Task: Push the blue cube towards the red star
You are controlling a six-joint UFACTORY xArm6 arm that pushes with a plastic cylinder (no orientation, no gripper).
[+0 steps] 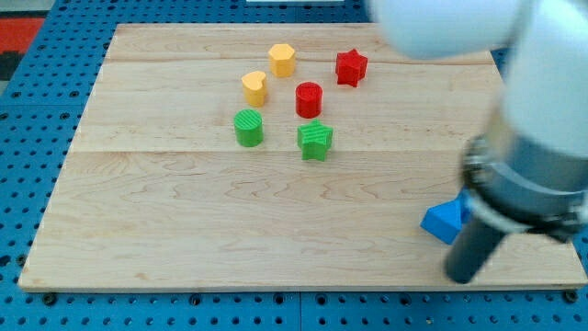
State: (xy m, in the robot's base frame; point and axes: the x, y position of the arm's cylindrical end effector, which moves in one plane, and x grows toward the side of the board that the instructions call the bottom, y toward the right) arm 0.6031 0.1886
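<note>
The blue cube [444, 221] lies near the view's lower right on the wooden board [184, 211], partly hidden by my arm. The red star [350, 67] sits near the view's top, far above and left of the cube. My dark rod comes down at the lower right and my tip [460, 276] is just below and to the right of the blue cube, close to it or touching it.
A red cylinder [309, 98], a green star [315, 140], a green cylinder [248, 127], a yellow heart-like block [254, 87] and a yellow hexagon [282, 60] cluster left of the red star. The arm's big blurred body [514, 110] covers the right side.
</note>
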